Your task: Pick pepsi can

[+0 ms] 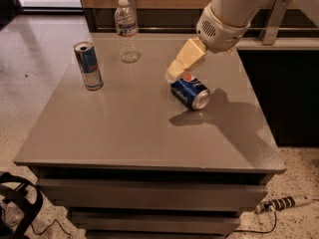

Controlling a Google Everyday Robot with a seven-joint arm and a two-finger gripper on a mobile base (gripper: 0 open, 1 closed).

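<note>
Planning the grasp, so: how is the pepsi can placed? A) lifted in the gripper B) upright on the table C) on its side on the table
C: the pepsi can lies on its side on the table, with the gripper just above its left end.

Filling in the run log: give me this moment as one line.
pepsi can: on its side on table | gripper: at its far end, contact unclear | slim can, bottle: upright, left | picked: not yet
</note>
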